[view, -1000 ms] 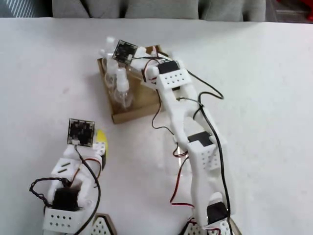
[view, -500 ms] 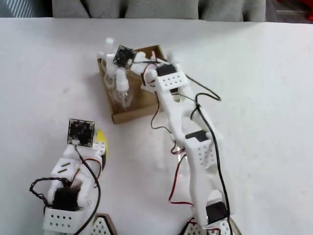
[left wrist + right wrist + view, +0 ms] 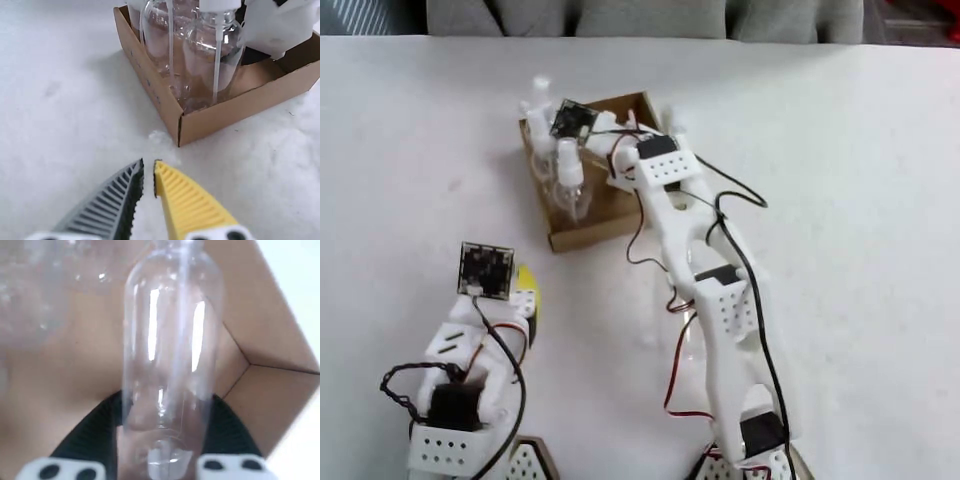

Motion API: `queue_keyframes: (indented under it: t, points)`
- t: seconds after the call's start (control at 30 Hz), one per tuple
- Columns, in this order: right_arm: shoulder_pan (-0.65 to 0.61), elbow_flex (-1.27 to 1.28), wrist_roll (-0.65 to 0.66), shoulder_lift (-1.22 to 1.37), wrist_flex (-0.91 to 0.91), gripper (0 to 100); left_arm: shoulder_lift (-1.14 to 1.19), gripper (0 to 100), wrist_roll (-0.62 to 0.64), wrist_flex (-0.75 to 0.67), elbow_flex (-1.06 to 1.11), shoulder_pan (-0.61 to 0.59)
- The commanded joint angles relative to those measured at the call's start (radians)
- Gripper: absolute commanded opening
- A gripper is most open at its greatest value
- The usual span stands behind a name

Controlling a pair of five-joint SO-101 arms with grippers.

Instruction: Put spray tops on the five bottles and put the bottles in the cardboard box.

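Bottles [image 3: 567,182] with white spray tops [image 3: 567,153] stand together along the left side of the cardboard box [image 3: 603,226], which sits on the far middle of the bench [image 3: 850,150]. How many there are cannot be told. From the left wrist view, two of them press against the box's near left corner, with thin tubes running down inside their clear walls.

One more bottle [image 3: 170,350] is inside the box, grasped by the right end effector [image 3: 167,410]. Its black fingers [image 3: 97,432] clamp the lower body from both sides. Whether this bottle touches the box floor cannot be told. An inside corner of the box [image 3: 250,362] lies just beside it, and blurred bottles lie on its other side.

Brown box floor shows between the standing bottles and the right wall, under the right arm [image 3: 720,300]. That arm stretches from the near edge of the bench to the box and crosses the box's right rim.

The left end effector [image 3: 148,172] rests low over the bench, near and to the left of the box. Its grey and yellow fingers are clenched almost together, grasping nothing. White bench lies between their tips and the box's near corner [image 3: 178,131]. Wide white bench spreads to the left, right and far side of the box.
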Motion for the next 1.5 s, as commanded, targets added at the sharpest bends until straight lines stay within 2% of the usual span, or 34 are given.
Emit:
queue_keyframes:
  t: [0.0,0.27,0.4,0.8,1.4,1.47]
  points:
    - [0.005,-0.043,-0.011,-0.024,-0.012,3.4,0.010,6,-0.008,0.003,0.000,-0.005]
    - [0.076,-0.107,-0.239,-0.061,-0.012,1.5,0.010,6,-0.008,0.003,0.000,-0.005]
    - [0.104,-0.110,-0.301,-0.084,-0.010,1.5,0.010,6,-0.008,0.003,0.000,-0.005]
    - [0.110,-0.107,-0.305,-0.143,0.108,1.6,0.010,6,-0.008,0.003,0.000,-0.005]
    - [0.137,-0.104,-0.307,-0.197,0.177,1.6,0.010,6,-0.008,0.003,0.000,-0.005]
    - [0.137,-0.104,-0.341,-0.208,0.182,1.6,0.010,6,-0.008,0.003,0.000,-0.005]
